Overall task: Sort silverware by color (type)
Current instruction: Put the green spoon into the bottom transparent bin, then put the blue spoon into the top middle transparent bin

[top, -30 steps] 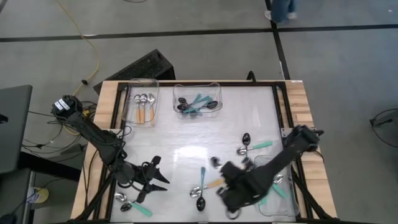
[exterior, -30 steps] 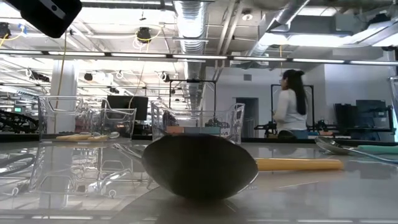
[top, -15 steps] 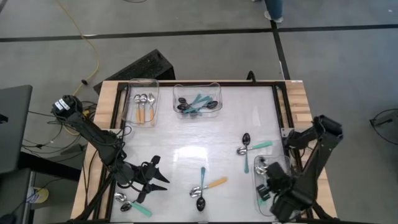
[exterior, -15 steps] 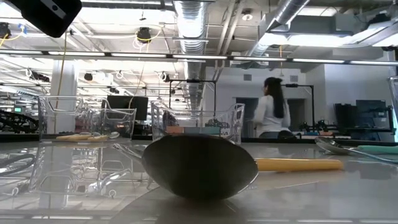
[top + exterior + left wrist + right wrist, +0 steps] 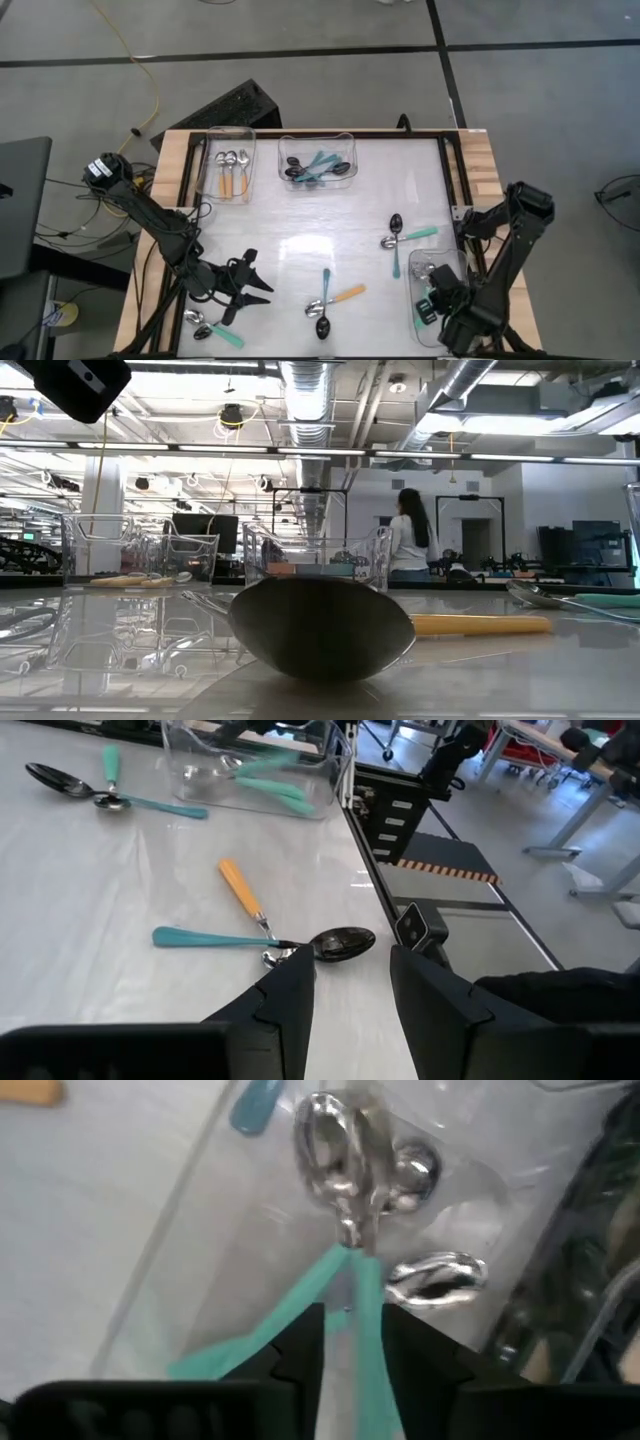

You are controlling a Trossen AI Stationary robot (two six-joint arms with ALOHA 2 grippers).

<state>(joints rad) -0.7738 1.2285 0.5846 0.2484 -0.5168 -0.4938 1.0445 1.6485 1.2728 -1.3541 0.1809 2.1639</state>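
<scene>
Across the worktop [image 5: 300, 205], sort looks roughly half done. Far-left bin [image 5: 228, 172] holds the orange-handled spoons [image 5: 231, 170]; far-centre bin [image 5: 318, 160] has dark-bowled teal-handled spoons [image 5: 320, 166]; near-right bin [image 5: 440, 300] has shiny-bowled teal-handled spoons [image 5: 345, 1190].

Still loose:
- pair right of centre [image 5: 400, 238], one dark, one shiny
- near-centre cluster [image 5: 328, 298]: teal, orange, dark-bowled
- near-left pair [image 5: 208, 328] beside the left arm

Right hand [image 5: 352, 1330] hangs over the near-right bin, fingers slightly apart with a teal handle [image 5: 300, 1310] lying between them; can't tell whether it grips the handle or has let go. Left hand [image 5: 348, 988] parked at near-left, fingers apart, holding nothing.

Versus a second ago: right arm has swung from near-centre worktop to the near-right bin. Loose spoons unmoved; left arm unmoved. Person in the room behind [image 5: 405, 542] has walked left.
</scene>
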